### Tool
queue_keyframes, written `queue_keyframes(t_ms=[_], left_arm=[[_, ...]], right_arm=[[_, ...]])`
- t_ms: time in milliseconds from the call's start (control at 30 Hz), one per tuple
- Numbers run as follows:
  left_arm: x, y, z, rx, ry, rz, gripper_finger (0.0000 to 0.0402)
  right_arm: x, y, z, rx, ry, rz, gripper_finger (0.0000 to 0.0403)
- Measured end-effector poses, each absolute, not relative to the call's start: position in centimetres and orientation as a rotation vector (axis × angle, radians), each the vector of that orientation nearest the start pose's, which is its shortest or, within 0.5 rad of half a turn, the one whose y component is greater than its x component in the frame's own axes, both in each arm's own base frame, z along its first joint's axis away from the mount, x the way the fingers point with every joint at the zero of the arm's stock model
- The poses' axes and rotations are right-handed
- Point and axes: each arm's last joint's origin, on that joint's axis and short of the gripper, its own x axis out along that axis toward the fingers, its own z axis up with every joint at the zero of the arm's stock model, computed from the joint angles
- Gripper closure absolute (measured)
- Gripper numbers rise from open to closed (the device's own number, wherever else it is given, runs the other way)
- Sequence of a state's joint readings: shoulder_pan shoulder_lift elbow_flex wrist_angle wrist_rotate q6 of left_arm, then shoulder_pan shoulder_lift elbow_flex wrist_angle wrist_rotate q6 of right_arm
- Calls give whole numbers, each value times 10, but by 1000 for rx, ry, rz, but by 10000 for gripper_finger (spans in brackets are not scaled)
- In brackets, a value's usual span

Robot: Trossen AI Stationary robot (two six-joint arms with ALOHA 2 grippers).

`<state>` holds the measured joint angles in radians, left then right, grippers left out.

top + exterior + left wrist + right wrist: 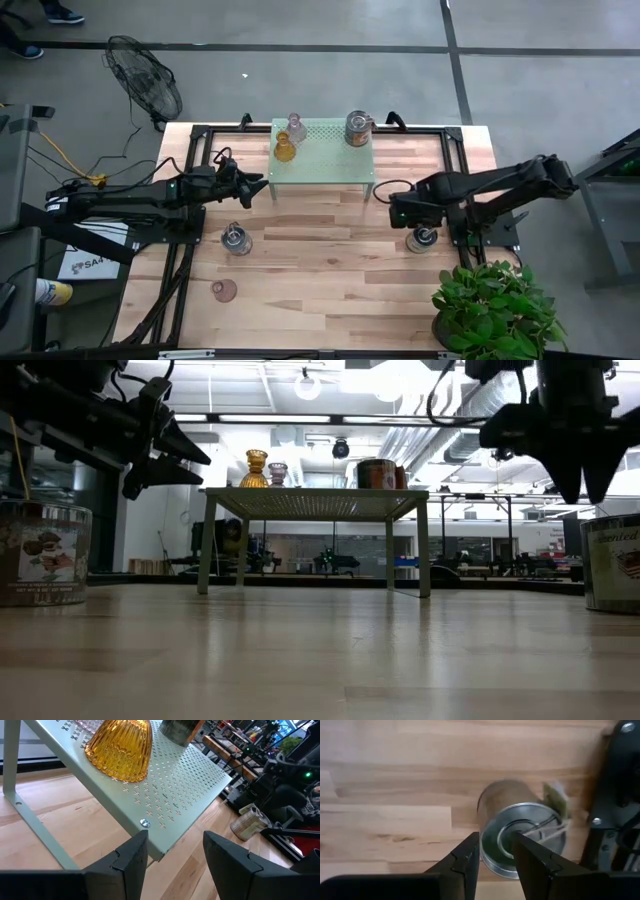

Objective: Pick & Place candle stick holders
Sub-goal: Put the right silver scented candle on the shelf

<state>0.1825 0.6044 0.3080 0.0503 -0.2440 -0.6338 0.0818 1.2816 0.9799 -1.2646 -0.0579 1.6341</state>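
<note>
On the green stand (322, 152) sit an amber glass holder (285, 149), a clear glass one (295, 126) and a metal cup (357, 127). Left gripper (262, 187) hangs open just off the stand's corner. Right gripper (496, 857) is open above a silver cup (520, 835) on the table (330, 270). Another metal cup (236, 239) and a pinkish holder (224, 290) sit lower left.

1. Amber glass holder (285, 149), clear glass holder (295, 127) and silvery cup (357, 128): upright, near the worktop's far edge.
2. Silvery cups (236, 240) and (422, 239): upright, mid-worktop, left and right.
3. Pinkish glass holder (223, 290): near-left area.
</note>
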Motion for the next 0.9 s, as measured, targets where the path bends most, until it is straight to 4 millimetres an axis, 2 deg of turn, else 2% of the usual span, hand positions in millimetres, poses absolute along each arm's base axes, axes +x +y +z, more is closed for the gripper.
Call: queue_keyframes(t_ms=[367, 900], left_arm=[[144, 34, 216, -613, 105, 488, 215], [144, 34, 216, -613, 105, 488, 215]], right_arm=[[199, 19, 226, 1288, 1250, -1122, 292], [202, 19, 222, 1271, 1242, -1125, 292]])
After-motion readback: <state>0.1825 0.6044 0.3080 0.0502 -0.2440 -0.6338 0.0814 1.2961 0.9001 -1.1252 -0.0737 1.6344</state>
